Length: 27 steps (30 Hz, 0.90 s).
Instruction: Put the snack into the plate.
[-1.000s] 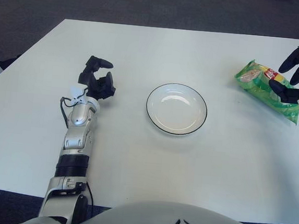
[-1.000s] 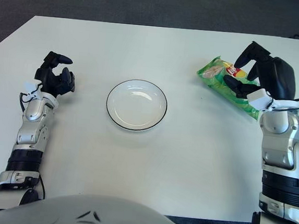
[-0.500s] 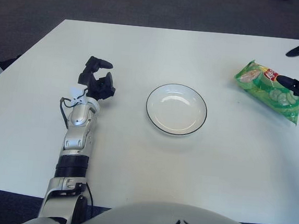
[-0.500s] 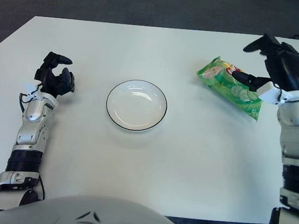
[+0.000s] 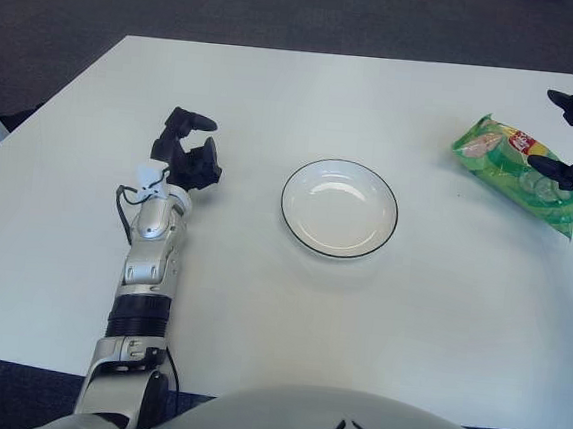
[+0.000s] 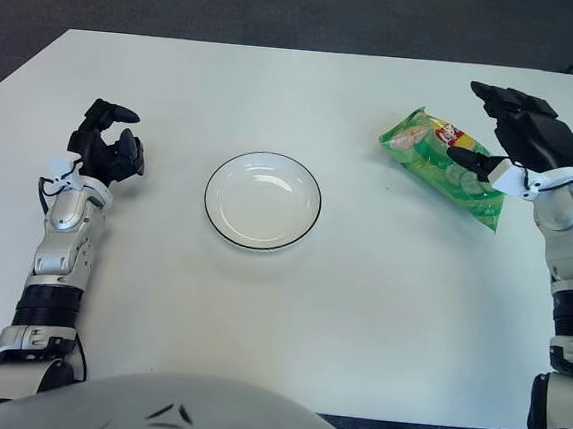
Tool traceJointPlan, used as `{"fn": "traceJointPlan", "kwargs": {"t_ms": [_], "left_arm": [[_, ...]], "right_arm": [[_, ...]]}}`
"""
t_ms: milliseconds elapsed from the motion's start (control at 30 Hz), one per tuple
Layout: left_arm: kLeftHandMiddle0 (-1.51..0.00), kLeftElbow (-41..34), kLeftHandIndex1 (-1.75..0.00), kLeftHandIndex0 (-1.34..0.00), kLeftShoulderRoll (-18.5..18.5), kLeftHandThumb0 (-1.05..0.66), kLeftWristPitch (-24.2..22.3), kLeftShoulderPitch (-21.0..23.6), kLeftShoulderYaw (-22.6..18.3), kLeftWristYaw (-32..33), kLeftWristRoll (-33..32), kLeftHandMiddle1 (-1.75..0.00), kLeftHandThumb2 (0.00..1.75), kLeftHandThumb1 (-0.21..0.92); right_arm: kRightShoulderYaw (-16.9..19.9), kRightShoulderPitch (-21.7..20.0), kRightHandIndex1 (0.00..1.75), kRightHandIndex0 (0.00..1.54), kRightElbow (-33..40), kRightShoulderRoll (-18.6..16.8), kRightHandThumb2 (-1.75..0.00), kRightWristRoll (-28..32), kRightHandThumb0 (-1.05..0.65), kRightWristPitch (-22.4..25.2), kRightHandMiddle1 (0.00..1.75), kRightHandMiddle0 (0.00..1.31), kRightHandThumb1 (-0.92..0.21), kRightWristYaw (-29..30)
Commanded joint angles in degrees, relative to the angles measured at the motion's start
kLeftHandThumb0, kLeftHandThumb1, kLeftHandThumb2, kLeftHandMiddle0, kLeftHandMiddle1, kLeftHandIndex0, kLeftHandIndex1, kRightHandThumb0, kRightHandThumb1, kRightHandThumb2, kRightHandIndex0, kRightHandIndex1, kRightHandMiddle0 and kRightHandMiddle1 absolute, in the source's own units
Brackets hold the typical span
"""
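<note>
— Over at the right edge of the surface (image 6: 289,305), what's the right robot hand (image 6: 510,129) doing?
— Fingers spread wide, holding nothing. Upper fingers (image 6: 493,95) reach out over the far-right end of the snack (image 6: 441,166); the thumb tip sits on or just above the bag's right half, can't tell if it touches.
— Snack itself?
— Green bag with a red-and-yellow logo, lying flat on the white surface, slanted, its near-right corner pointing toward the robot. Not lifted.
— Plate?
— White plate (image 6: 309,186) with a dark rim, round, about mid-surface, well left of the snack. Nothing in it.
— Left robot hand (image 6: 105,148)?
— Parked on the left side of the surface, well left of the plate, fingers curled in loosely, gripping nothing. Forearm lies along the surface back toward the robot body.
— Anything else?
— Dark carpet floor (image 6: 284,9) beyond the far edge. Robot's grey torso at the bottom of both views.
</note>
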<state>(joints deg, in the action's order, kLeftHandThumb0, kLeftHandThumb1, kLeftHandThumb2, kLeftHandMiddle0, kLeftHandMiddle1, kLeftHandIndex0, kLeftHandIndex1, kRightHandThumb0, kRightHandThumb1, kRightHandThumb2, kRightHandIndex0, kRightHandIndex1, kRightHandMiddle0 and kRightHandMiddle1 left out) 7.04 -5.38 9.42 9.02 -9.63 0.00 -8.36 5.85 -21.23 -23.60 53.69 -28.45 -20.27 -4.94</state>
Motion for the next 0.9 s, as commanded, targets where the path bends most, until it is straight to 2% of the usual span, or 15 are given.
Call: {"fn": "traceJointPlan", "kwargs": {"t_ms": [0,233,467,867], "left_arm": [[-1.29,5.75,-1.75,-0.42,3.82,-0.4,0.71,-8.22,1.03,0.36,0.52,-1.75,1.01,0.56],[-1.3,5.92,-1.75,-0.42,3.89,-0.4,0.83,-8.23,1.1,0.54,0.67,-1.75,1.01,0.56],[-1.3,6.08,-1.75,-0.42,4.06,-0.41,1.11,-8.34,1.28,0.69,1.0,-1.75,1.02,0.56],[-1.3,5.32,-1.75,-0.43,4.05,-0.41,1.28,-8.82,1.59,0.83,1.65,-1.75,1.03,0.55]], "right_arm": [[-1.41,-3.63,0.0,0.0,-3.1,0.81,-0.81,0.63,-1.05,-1.06,0.0,0.0,-0.92,-0.99],[-4.0,-7.73,0.0,0.0,-9.1,-0.03,-0.81,0.25,-1.05,-2.19,0.0,0.0,-0.92,-1.29],[-9.04,-14.58,0.0,0.0,-20.34,-1.89,-0.82,-1.49,-1.05,-3.81,0.0,0.0,-0.92,-1.16],[-13.57,-20.49,0.0,0.0,-32.67,-4.98,-0.83,-0.81,-1.05,-7.25,0.0,0.0,-0.92,-0.7]]}}
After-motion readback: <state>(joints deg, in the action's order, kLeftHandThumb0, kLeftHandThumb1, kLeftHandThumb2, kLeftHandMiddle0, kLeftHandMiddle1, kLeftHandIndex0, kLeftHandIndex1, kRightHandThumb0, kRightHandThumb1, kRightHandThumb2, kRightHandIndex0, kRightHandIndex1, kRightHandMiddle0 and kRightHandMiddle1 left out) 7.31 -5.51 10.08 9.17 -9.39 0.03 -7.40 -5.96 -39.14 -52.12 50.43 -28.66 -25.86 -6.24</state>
